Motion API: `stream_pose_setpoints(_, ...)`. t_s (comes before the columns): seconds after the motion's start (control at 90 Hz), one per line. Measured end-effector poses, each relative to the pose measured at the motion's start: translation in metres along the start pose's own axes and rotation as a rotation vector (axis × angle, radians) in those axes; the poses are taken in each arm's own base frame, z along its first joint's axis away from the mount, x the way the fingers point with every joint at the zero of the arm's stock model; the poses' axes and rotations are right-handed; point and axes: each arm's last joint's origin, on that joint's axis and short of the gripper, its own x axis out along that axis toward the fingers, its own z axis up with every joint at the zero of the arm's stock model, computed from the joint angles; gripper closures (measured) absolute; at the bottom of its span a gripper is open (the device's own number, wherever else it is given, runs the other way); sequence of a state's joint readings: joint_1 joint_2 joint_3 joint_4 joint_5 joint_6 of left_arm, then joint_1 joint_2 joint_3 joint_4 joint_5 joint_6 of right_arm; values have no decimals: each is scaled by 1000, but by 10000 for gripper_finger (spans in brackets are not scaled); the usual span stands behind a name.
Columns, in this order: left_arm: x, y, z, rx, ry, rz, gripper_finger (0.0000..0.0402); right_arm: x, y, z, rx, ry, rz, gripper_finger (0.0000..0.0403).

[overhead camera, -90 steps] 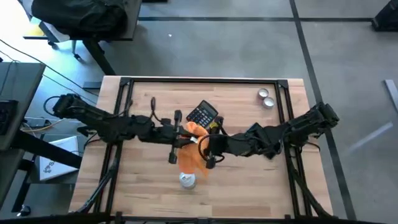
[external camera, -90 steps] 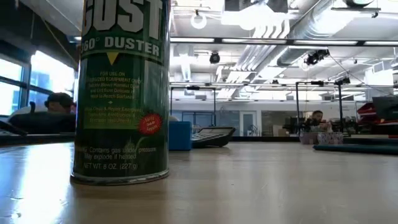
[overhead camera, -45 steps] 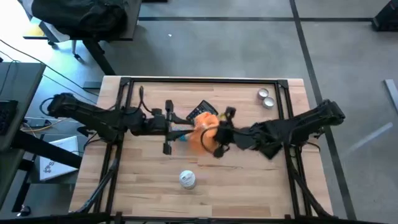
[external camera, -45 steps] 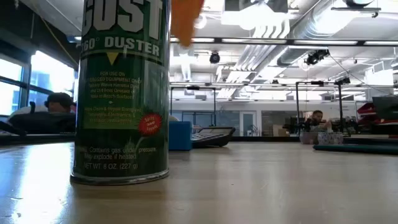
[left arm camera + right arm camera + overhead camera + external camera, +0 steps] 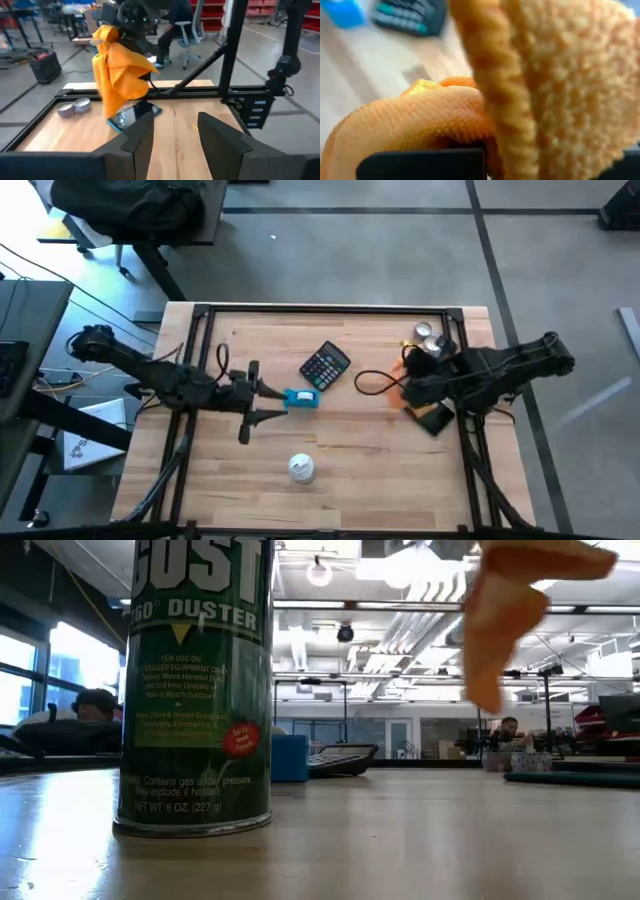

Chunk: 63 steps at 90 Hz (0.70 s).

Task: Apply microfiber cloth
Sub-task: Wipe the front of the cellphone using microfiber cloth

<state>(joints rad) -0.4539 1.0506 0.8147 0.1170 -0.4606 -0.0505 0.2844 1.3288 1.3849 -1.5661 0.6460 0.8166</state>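
Since half a second earlier the right gripper [image 5: 408, 387] had pulled away from mid-table toward the right side, carrying the microfiber cloth [image 5: 117, 75] with it; the cloth no longer sat over the calculator [image 5: 325, 366]. In the left wrist view the cloth hung in a bunched fold from the right gripper, clear of the table [image 5: 370, 470], and the low view showed it dangling in the air at upper right [image 5: 500, 610]. Right gripper was clenched on the cloth; orange fabric filled the right wrist view. From above only a sliver of orange showed at the gripper, near the two small round tins [image 5: 427, 335] by the far right corner.

The left gripper [image 5: 250, 400] had drawn back leftward, fingers [image 5: 137, 137] spread apart and holding nothing, just beside the small blue box [image 5: 301, 398]. The calculator was now uncovered, lying far of centre, apart from both grippers. A black cable loop [image 5: 372, 383] lay between calculator and right gripper.

The duster can [image 5: 195, 690] stood upright near the front edge, well apart from both arms. Open wood lay across the middle and the front right of the table; the black frame rail ran along the table's far and side edges.
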Motion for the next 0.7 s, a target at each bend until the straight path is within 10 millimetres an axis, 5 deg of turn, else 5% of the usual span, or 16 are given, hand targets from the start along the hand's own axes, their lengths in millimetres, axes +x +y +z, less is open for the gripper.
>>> stream_pose_setpoints(0.289,1,-15,-61,-98,-155,-7,268,80,8,-50,-34,360,-109,403)
stream_pose_setpoints(0.522,1,-20,-74,-92,-142,2,268,142,24,-82,39,458,95,403)
stream_pose_setpoints(0.7,1,-21,-77,-83,-128,-6,268,161,35,-80,108,394,282,403)
